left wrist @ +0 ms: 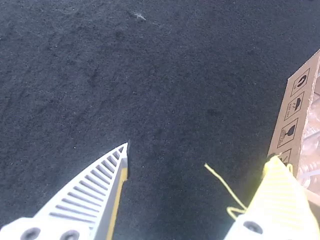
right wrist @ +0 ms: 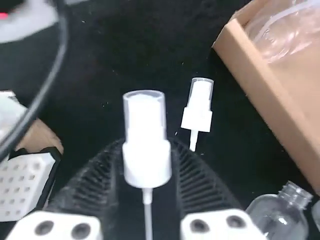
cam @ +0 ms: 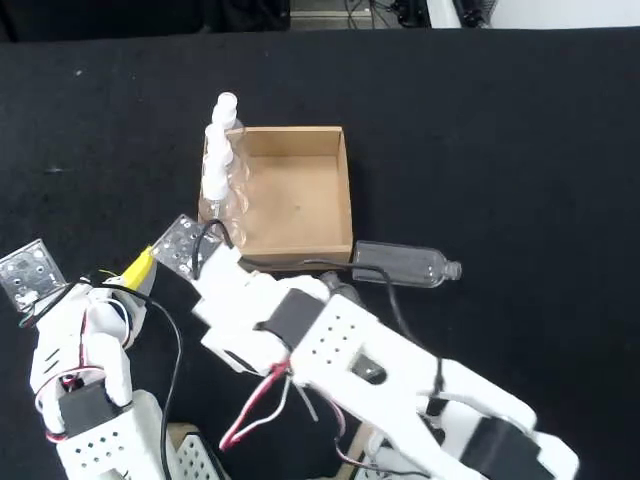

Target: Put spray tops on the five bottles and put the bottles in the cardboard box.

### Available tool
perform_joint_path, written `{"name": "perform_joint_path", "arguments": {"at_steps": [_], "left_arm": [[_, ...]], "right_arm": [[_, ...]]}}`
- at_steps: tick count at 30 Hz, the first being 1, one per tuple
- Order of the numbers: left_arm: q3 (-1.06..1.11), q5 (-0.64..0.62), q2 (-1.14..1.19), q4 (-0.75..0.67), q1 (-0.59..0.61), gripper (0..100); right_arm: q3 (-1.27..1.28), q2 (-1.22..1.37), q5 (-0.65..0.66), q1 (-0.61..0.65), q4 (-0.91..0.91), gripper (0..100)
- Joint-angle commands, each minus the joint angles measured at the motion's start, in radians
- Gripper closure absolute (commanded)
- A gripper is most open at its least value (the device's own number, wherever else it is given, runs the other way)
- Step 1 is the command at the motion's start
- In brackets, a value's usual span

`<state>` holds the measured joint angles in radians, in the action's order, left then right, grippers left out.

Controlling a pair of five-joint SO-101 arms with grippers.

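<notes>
The cardboard box (cam: pixel 300 190) sits mid-table, and its corner (right wrist: pixel 260 80) is close to my right gripper. Three clear bottles with white spray tops (cam: pixel 218 160) stand at its left wall. A bare bottle (cam: pixel 405 265) lies in front of the box's right corner; an open bottle neck (right wrist: pixel 290 192) is beside my right gripper. My right gripper (right wrist: pixel 145 155) is shut on a white spray top (right wrist: pixel 145 135), held on its side above the table. A second spray top (right wrist: pixel 197 112) lies on the cloth just beyond. My left gripper (left wrist: pixel 199 152) hangs open over bare cloth, left of the box (left wrist: pixel 300 115).
My right arm (cam: pixel 340 340) stretches across the front of the box, and my left arm (cam: pixel 85 350) is at the lower left. Black cloth (cam: pixel 500 130) covers the table, with free room to the right and behind the box.
</notes>
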<state>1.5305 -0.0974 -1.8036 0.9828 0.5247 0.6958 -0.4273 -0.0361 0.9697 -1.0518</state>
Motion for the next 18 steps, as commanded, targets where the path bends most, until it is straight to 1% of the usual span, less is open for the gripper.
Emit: {"name": "perform_joint_path", "arguments": {"at_steps": [1,3,4,10,13,16,18], "left_arm": [[-0.019,-0.011,-0.003,-0.020,0.005,64],[-0.019,-0.011,-0.003,-0.020,0.005,64],[-0.019,-0.011,-0.003,-0.020,0.005,64],[-0.018,-0.011,-0.003,-0.020,0.005,64],[-0.016,-0.011,-0.003,-0.020,0.005,64],[-0.016,-0.011,-0.003,-0.020,0.005,64],[-0.016,-0.011,-0.003,-0.020,0.005,64]], "right_arm": [[-0.008,0.053,-0.005,0.025,0.037,81.1],[-0.030,0.061,0.000,0.043,0.023,76.0],[-0.051,0.061,0.003,0.048,-0.006,75.0],[-0.285,-0.018,0.118,0.028,-0.293,75.0],[-0.371,-0.081,0.199,-0.052,-0.433,75.1],[-0.390,-0.125,0.296,-0.199,-0.545,75.1],[-0.352,-0.145,0.364,-0.307,-0.580,75.1]]}}
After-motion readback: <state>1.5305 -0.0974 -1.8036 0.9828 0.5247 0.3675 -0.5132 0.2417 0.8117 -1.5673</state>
